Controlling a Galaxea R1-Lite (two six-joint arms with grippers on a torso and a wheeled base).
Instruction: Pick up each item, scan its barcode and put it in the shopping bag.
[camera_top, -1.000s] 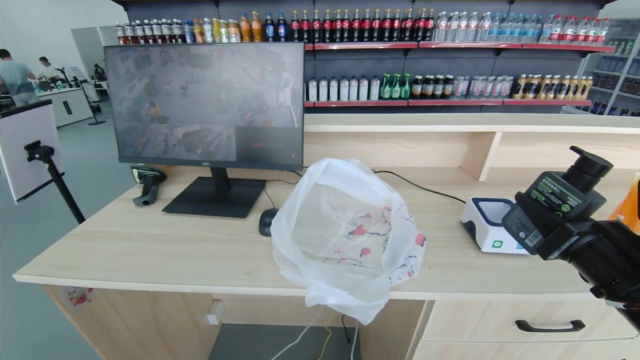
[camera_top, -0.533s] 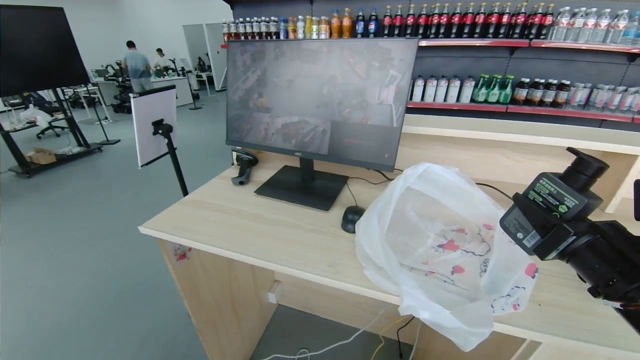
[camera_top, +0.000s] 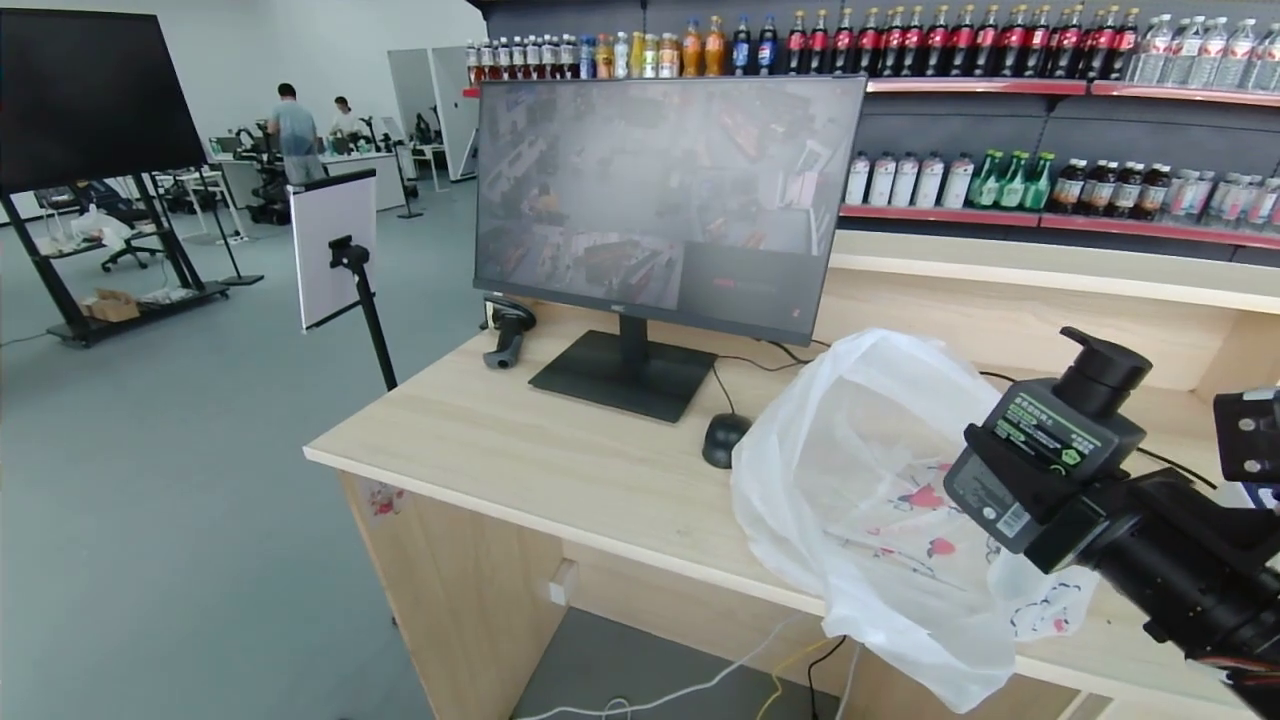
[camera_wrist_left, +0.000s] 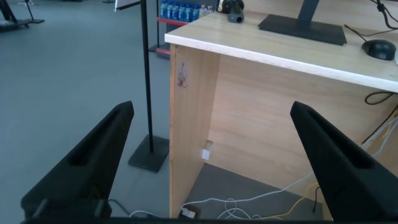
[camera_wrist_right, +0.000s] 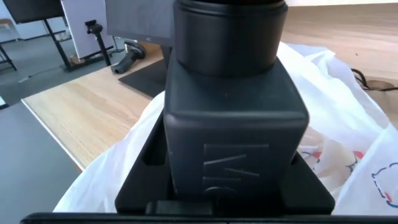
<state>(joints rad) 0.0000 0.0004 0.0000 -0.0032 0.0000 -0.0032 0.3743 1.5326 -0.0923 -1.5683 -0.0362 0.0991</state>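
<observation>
Right gripper (camera_top: 1060, 505) clamped on black square plastic bottle with green label (camera_top: 1060, 430), tilted, in the air close over translucent white shopping bag with red print (camera_top: 860, 470). Bag sits at the front edge of light wooden counter (camera_top: 560, 450). Left gripper (camera_wrist_left: 211, 112) spread wide, empty, held level in front of the counter, above table-top height.

A black, square-shouldered bottle (camera_top: 1050, 445) with a wide round black cap and green-and-white labels is clamped in the right hand (camera_top: 1070, 520). It is tilted, cap up and rightward, over the right side of the shopping bag (camera_top: 860, 470). The bag, translucent white with red and dark print, sits crumpled on the table (camera_top: 560, 450), overhanging its near edge.
</observation>
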